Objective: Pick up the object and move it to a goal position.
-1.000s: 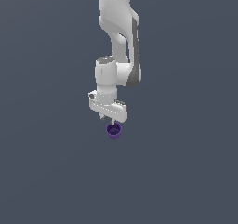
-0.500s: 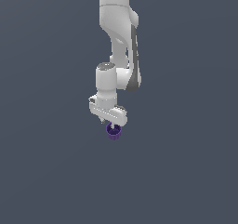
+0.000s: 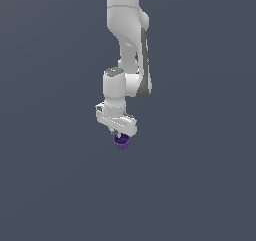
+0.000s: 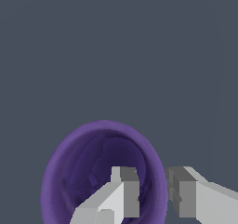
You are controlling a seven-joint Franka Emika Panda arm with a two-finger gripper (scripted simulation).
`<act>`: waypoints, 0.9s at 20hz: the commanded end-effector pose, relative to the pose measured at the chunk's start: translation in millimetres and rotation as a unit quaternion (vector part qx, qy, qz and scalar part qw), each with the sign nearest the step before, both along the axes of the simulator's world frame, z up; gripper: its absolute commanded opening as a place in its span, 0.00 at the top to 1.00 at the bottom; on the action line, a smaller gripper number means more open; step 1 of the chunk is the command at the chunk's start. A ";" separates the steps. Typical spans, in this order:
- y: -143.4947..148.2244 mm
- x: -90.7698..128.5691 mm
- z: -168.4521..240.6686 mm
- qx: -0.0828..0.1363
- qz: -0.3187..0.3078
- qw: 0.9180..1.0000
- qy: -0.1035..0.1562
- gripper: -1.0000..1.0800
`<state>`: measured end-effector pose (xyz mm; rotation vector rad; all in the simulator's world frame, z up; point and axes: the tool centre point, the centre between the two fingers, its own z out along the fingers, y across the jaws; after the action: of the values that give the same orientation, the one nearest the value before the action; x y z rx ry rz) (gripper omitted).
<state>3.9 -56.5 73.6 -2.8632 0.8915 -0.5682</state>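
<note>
White arm (image 3: 127, 50) reaching down from the top of the exterior view, over a plain grey-blue ground (image 3: 50, 185). At its lower end, gripper (image 3: 119, 133), fingers narrowly apart and clamped on the wall of the purple cup (image 3: 122, 142): in the wrist view, one finger (image 4: 124, 190) inside the hollow, the other (image 4: 182, 193) outside against the rim. Cup (image 4: 103, 172) directly beneath the gripper, near the scene's middle.

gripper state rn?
Gripper: shut on the purple cup, one finger inside its hollow, the other outside, pinching the wall.
</note>
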 end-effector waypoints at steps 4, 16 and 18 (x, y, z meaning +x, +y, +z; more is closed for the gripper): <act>0.5 0.4 0.6 0.000 0.000 1.000 0.000 1.00; 30.0 22.7 28.7 0.000 0.000 1.000 0.000 1.00; 39.9 30.3 38.2 0.000 0.000 1.000 0.000 1.00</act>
<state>28.1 -24.4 103.6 -2.8636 0.8931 -0.5654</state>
